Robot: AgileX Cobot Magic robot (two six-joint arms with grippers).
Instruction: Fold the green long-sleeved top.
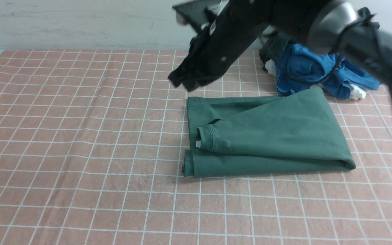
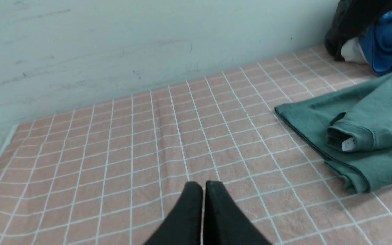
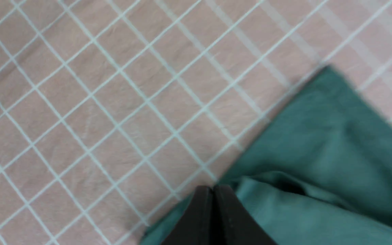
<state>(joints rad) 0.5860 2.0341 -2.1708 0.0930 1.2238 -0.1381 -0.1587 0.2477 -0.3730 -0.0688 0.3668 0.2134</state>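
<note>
The green long-sleeved top point(image 1: 267, 136) lies folded into a rough rectangle right of the table's middle. A ribbed cuff and a white label point(image 1: 198, 144) show at its left edge. In the left wrist view the green long-sleeved top point(image 2: 376, 136) sits off to one side. My right gripper point(image 1: 184, 81) hangs blurred in the air above the top's far left corner. Its fingers are shut on nothing. In the right wrist view my right gripper point(image 3: 213, 189) is over the edge of the green long-sleeved top point(image 3: 318, 153). My left gripper point(image 2: 202, 185) is shut and empty over bare cloth, well left of the top.
A pink cloth with white grid lines point(image 1: 80, 136) covers the table. A bright blue garment point(image 1: 305, 71) and a dark garment point(image 1: 274, 47) are heaped at the back right, just beyond the top. A pale wall point(image 1: 80, 23) closes the far edge.
</note>
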